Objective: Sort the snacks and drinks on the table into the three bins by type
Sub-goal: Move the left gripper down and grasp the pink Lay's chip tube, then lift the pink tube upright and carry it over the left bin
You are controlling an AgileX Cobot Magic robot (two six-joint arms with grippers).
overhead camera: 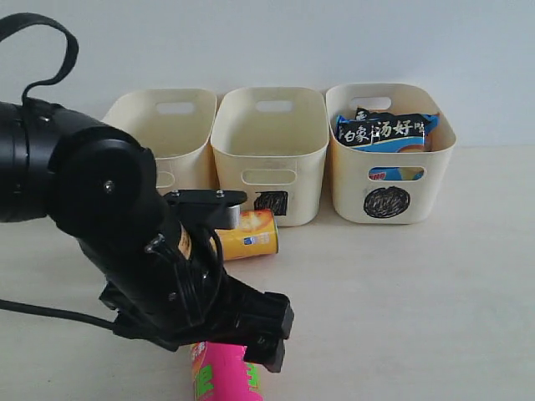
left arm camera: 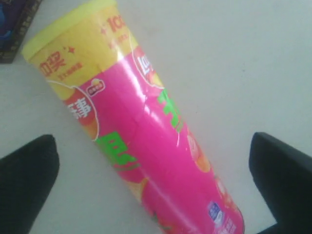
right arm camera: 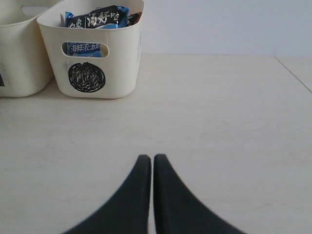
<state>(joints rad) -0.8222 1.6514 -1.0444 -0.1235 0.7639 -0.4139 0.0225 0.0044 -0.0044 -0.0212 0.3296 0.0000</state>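
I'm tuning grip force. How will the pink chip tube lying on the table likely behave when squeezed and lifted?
The pink chip tube lies on its round side, so a nudge would probably roll it. Its glossy wrap may slip in the open left gripper. Likely light and dentable, being a chip tube.

Pink tube (overhead camera: 222, 378) half hidden under left arm (overhead camera: 109, 200), cut by frame edge; leftmost bin (overhead camera: 180, 125) mark hidden.

Left gripper (left arm camera: 152, 141), jaws spread wide; right gripper (right arm camera: 152, 158), jaws pressed together
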